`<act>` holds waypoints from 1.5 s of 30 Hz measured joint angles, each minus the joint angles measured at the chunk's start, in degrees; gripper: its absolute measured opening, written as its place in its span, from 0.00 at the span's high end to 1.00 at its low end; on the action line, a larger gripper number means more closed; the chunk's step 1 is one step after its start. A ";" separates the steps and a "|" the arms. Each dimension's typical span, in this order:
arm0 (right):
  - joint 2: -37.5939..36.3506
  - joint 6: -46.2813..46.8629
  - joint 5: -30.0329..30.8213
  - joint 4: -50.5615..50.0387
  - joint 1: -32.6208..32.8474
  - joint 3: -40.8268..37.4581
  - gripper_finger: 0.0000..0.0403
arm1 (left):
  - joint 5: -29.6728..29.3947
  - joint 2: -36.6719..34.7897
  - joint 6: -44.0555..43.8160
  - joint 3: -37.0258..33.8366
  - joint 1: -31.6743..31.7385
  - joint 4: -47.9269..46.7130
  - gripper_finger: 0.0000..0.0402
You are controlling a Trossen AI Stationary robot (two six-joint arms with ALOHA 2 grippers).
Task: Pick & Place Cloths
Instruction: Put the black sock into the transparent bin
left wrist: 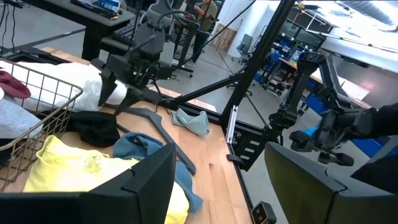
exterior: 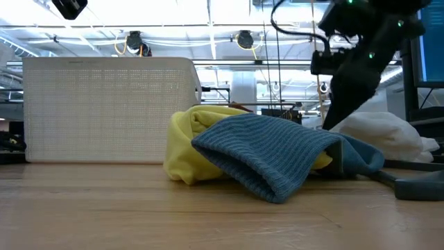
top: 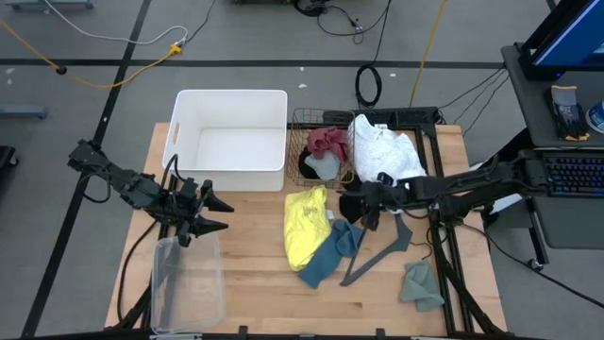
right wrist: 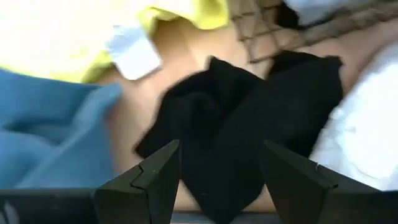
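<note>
Blue-teal cloth [exterior: 277, 156] lies frontmost on the worktop [top: 255, 283] against the yellow cloth [top: 305, 225]; right pincer [top: 370, 210], spread, hovers over a black cloth [right wrist: 249, 118]; left pincer [top: 212, 212] spread near the clear bin [top: 187, 283].

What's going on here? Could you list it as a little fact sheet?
Table: light wooden tabletop
Bin: empty white plastic tub
Basket: wire basket holding maroon cloth
Loose cloths: yellow cloth, blue-teal cloth, white cloth
Right gripper: fingers open over black cloth
Left gripper: open, empty, waiting beside the tub
</note>
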 joint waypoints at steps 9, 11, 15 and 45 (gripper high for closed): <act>0.00 3.99 2.74 10.66 -0.02 -8.95 0.48 | 0.00 0.00 0.00 0.00 0.00 0.00 0.38; 0.00 5.11 2.74 11.66 -0.02 -10.53 0.48 | 0.00 0.00 0.00 0.00 0.00 0.00 0.38; 0.00 6.05 2.72 12.40 -0.02 -12.58 0.48 | 0.00 0.00 0.00 -0.01 0.00 0.00 0.38; -4.10 12.09 -11.74 18.02 0.17 -7.68 0.99 | -0.06 0.00 0.07 -0.02 0.00 11.45 0.38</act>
